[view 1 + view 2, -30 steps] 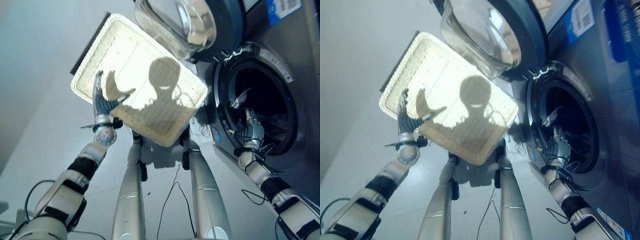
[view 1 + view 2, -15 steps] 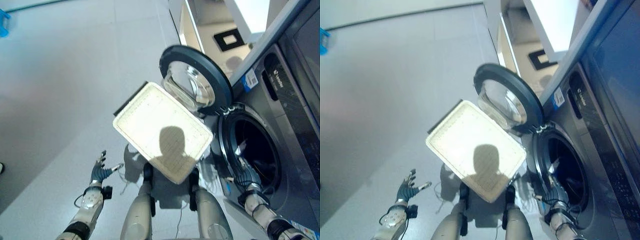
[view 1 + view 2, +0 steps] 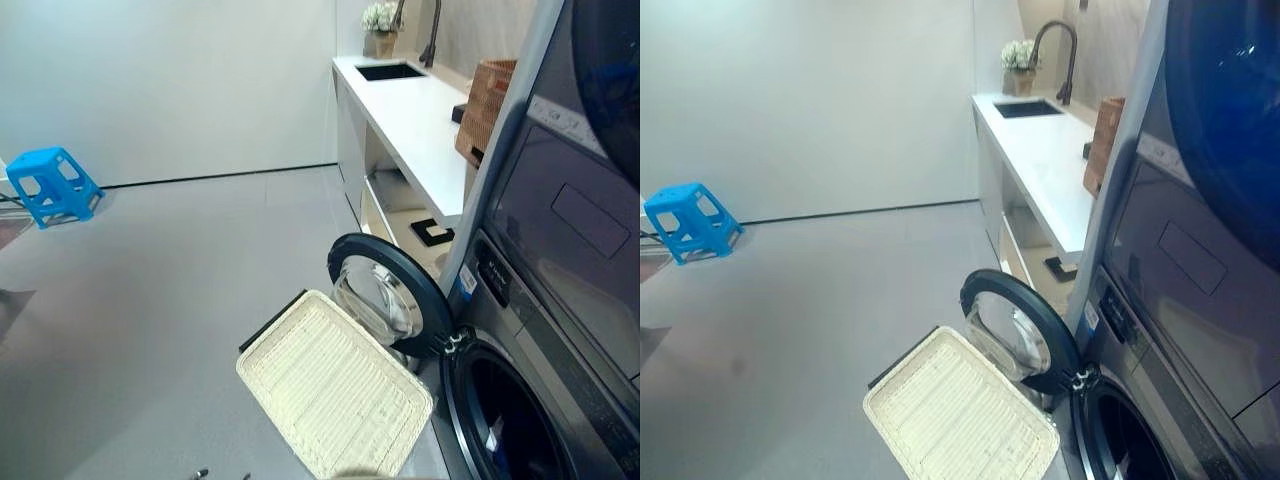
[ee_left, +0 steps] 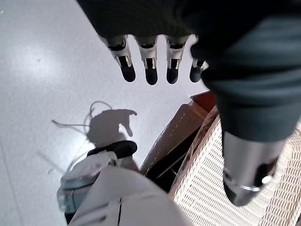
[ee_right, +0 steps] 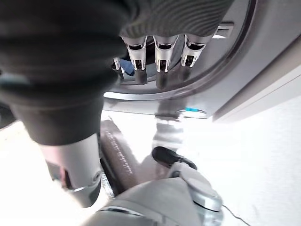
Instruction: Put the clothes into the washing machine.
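washer door [image 3: 392, 296] open, basket [image 3: 335, 393] beside

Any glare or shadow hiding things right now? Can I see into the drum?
Left eye view: the drum is dark, contents unreadable; the door glass carries reflections; the basket is evenly lit. Left wrist view: a shadow lies on the floor past the open left hand. Right wrist view: the floor is washed out white beyond the open right hand.
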